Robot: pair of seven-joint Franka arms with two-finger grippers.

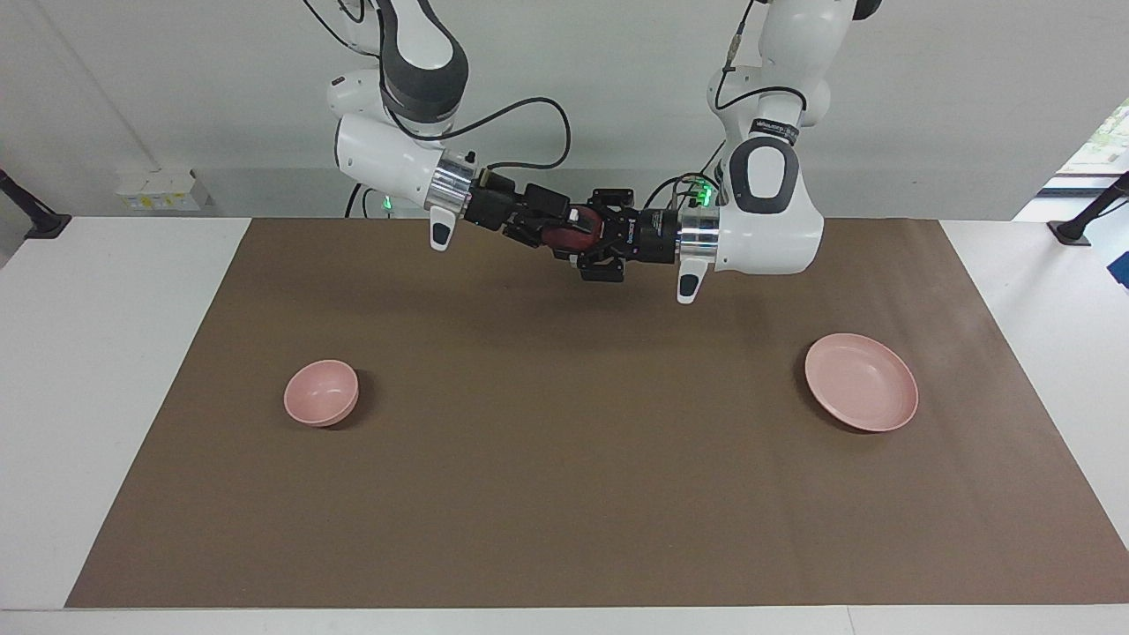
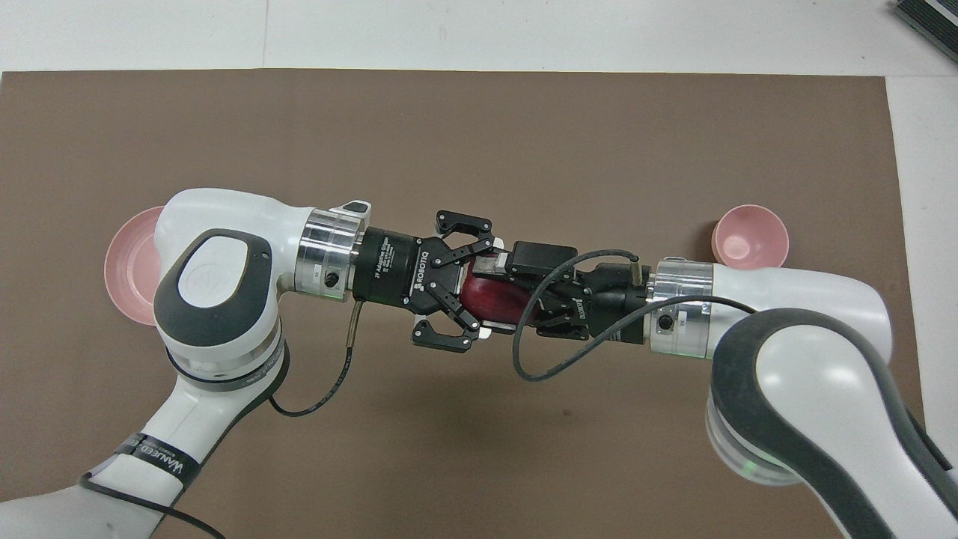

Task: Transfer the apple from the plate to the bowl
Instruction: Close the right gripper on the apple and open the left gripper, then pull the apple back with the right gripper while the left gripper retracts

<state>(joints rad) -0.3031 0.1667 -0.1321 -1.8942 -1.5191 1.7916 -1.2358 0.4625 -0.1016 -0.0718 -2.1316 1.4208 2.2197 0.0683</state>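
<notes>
A small, deep, plain pink bowl (image 1: 321, 392) sits empty on the brown mat at the right arm's end of the table, waiting to receive the fruit. Above the middle of the mat, both arms meet in mid-air for a handover. The right gripper (image 1: 554, 231) reaches in around a small, round, dark red apple (image 1: 564, 236); whether its fingers are gripping cannot be told. The left gripper (image 1: 589, 238) is clamped on the apple, holding it up so the other arm can take it. A wide, shallow, plain pink plate (image 1: 861, 382) lies empty at the left arm's end.
</notes>
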